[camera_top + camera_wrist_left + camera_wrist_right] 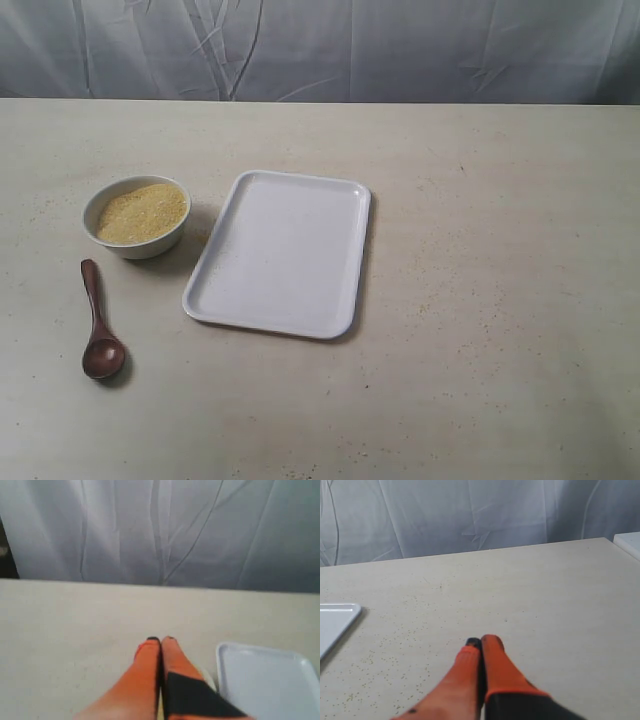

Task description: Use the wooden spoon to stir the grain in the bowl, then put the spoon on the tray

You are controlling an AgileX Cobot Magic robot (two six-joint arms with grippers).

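A small white bowl (137, 216) holds yellow-tan grain (141, 212) at the table's left. Just in front of it lies the dark wooden spoon (99, 327), scoop toward the near edge. The flat white tray (280, 252) sits to the bowl's right; the far part of the tray (265, 680) shows in the left wrist view and an edge of the tray (335, 622) in the right wrist view. My left gripper (161, 640) is shut with nothing in it, above bare table, a sliver of white bowl rim (209, 679) behind its fingers. My right gripper (481, 641) is shut and empty, right of the tray. Neither gripper appears in the exterior view.
Loose grains speckle the beige table (480, 300), mostly right of the tray. A grey-white curtain (320, 45) hangs behind the table's far edge. A pale object's corner (629, 542) sits at the table's far side in the right wrist view.
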